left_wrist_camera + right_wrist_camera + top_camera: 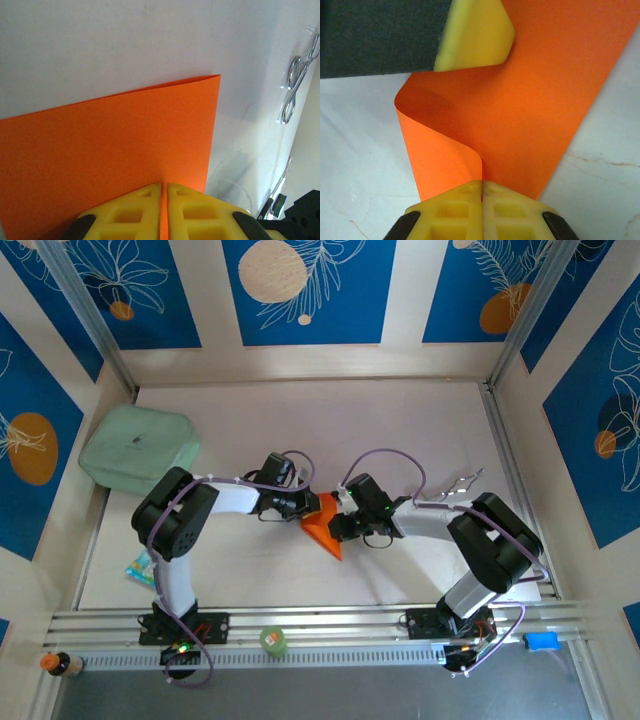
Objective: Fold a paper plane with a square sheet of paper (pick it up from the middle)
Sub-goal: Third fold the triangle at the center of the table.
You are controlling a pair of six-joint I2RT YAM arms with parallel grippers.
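The square sheet of paper [326, 527] is bright orange and hangs curled between both grippers at the middle of the table. My left gripper [306, 508] comes in from the left. In the left wrist view my left gripper [164, 189] is shut on the sheet [110, 150], its yellow fingers [132, 210] pressing down on top of it. From the right, my right gripper [340, 526] grips the sheet. In its wrist view my right gripper [481, 185] is shut on a rolled-over fold of the paper [530, 110]. A yellow finger [475, 35] of the left gripper presses the sheet's far side.
A pale green pad [140, 448] lies at the back left. A shiny metal scissor-like tool [455, 490] sits right of the paper, and shows again as the shiny metal tool [295, 85]. A small packet [140, 568] lies near the left arm. A green round object [273, 641] rests on the front rail.
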